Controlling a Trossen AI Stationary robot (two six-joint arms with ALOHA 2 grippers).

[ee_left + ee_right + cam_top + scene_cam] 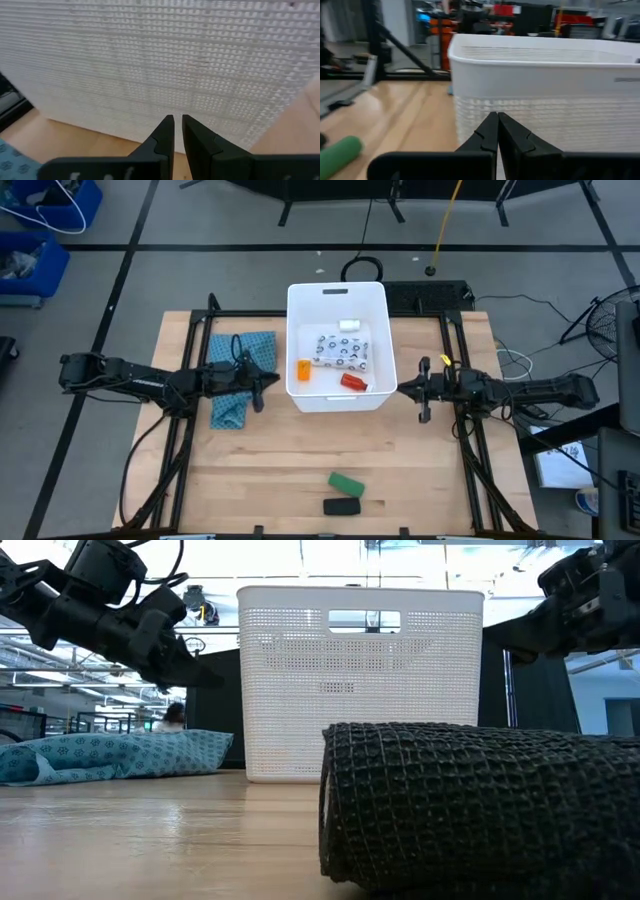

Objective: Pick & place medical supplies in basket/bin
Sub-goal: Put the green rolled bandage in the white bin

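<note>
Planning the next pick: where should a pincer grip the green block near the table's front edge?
Come straight down on the green block and close across its short width at mid-length. It lies flat and angled on the wooden table, so turn the wrist to match. The long sides are open; only the black oblong bar sits close, toward the front edge.

My counter [300, 470] is pale, smooth wood. The bin [360, 690] is white plastic with perforated mesh walls. The cloth [232, 370] is soft teal fabric. My hands look matt black.
</note>
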